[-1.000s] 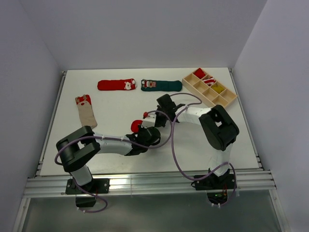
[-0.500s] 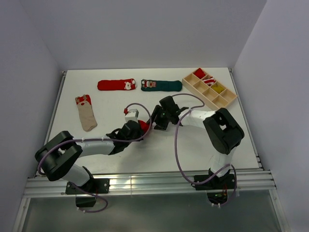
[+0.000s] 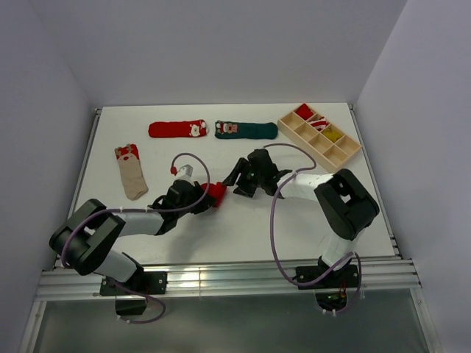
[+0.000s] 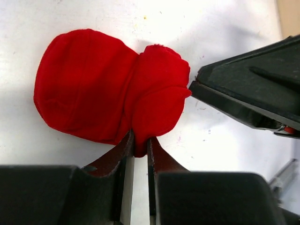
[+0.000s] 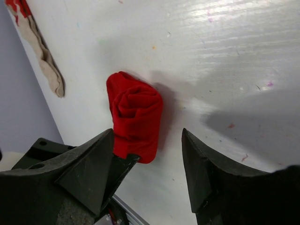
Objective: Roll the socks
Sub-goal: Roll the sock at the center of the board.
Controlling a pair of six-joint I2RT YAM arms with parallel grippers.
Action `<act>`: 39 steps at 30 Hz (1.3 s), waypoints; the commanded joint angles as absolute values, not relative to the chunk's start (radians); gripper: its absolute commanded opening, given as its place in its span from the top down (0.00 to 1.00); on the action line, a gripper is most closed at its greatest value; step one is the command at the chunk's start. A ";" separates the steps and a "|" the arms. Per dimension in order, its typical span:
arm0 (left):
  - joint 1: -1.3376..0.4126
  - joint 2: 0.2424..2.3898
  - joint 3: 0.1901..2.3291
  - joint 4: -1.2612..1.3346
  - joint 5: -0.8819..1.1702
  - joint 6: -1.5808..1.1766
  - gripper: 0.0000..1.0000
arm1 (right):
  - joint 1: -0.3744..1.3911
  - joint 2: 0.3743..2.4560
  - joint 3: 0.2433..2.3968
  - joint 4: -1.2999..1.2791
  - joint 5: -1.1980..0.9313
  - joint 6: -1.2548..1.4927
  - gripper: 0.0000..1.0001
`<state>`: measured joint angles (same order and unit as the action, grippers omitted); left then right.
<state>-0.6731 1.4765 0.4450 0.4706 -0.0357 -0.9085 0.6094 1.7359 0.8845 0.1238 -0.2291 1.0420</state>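
beige sock (image 5: 47, 65) cut off at edge, tray (image 3: 344, 151) contents too small

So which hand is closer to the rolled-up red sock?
Left. The left hand pinches the soft red rolled sock; the right hand hangs open beside it.

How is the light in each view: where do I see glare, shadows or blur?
Top external: even light, sharp picture, a bright reflection on the metal rail at the near edge. Left wrist: the rolled red sock is so saturated that its folds hardly show. Right wrist: glare streaks on the table at the top right, soft grey shadows right of the sock.
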 commanded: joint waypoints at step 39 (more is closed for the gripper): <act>-0.489 1.698 0.296 0.873 0.390 -1.190 0.99 | 0.681 1.905 0.989 0.279 -0.291 1.037 0.79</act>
